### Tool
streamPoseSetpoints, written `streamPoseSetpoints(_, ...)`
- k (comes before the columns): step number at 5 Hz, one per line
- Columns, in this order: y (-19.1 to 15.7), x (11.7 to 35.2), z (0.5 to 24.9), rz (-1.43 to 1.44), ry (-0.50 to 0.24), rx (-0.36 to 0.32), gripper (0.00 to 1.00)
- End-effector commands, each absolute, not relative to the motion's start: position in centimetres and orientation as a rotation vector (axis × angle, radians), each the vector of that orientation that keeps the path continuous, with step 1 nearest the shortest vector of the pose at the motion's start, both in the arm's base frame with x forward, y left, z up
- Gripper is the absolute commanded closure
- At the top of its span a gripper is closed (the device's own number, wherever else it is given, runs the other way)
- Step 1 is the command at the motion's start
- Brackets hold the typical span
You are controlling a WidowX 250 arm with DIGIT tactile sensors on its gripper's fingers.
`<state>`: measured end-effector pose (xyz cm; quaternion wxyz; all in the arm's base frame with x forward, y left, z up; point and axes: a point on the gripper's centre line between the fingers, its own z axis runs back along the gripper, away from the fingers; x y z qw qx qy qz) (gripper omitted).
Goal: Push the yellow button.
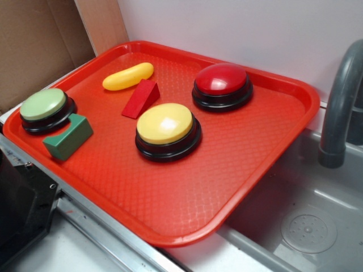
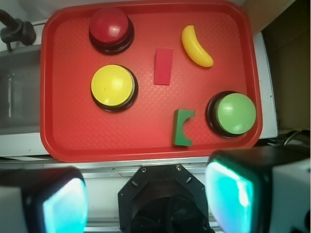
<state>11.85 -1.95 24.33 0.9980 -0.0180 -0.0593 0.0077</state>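
1. Approach not begun: the gripper (image 2: 146, 199) hangs high with its jaws spread wide, holding nothing.
2. The yellow button (image 2: 112, 86) sits on the tray (image 2: 68, 141), ahead and slightly left.
3. Next: travel forward, descend, press the dome.

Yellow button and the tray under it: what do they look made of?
Yellow button: likely hard plastic, a glossy dome with a bright glare spot, on a shiny black base. Tray: looks like molded red plastic, with a fine textured pattern and a smooth raised rim.

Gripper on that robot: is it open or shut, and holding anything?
Gripper: open, jaws wide apart, holding nothing, not yet at the yellow button.
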Motion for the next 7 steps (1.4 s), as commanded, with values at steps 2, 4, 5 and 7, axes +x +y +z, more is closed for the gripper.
streamPoseSetpoints(2, -2.8, 16.6, 20.3, -0.157, -0.095, 0.010, 0.00)
streamPoseSetpoints(4, -5.2, 21.2, 13.0, -0.289, -0.118, 0.045, 0.00)
streamPoseSetpoints(5, -5.2, 21.4, 9.9, -0.301, -0.088, 0.042, 0.00)
streamPoseSetpoints(7, -5.8, 24.2, 4.7, -0.359, -0.052, 0.037, 0.00)
